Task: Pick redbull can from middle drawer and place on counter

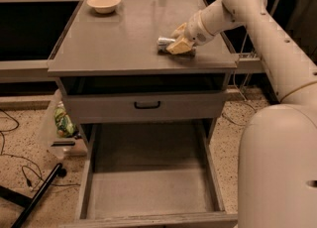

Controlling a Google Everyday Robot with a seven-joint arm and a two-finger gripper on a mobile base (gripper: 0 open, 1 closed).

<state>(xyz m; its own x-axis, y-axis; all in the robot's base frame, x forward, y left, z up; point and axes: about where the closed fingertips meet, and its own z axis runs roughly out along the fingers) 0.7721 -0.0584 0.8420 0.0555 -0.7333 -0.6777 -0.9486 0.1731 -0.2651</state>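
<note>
The redbull can [164, 42] lies on its side on the counter [119, 38], near the front right. My gripper [177, 45] reaches in from the right and is closed around the can's right end, with its yellowish fingers [179, 47] low on the counter top. The can's left end sticks out of the fingers. The middle drawer [148, 177] is pulled fully out below, and its grey floor shows nothing in it.
A cream bowl [104, 3] stands at the counter's back left. A shut drawer front with a black handle [147, 105] sits above the open drawer. A plastic bag with green contents [60, 123], a black pole [37, 195] and cables lie on the floor at left. My arm and base [277, 162] fill the right side.
</note>
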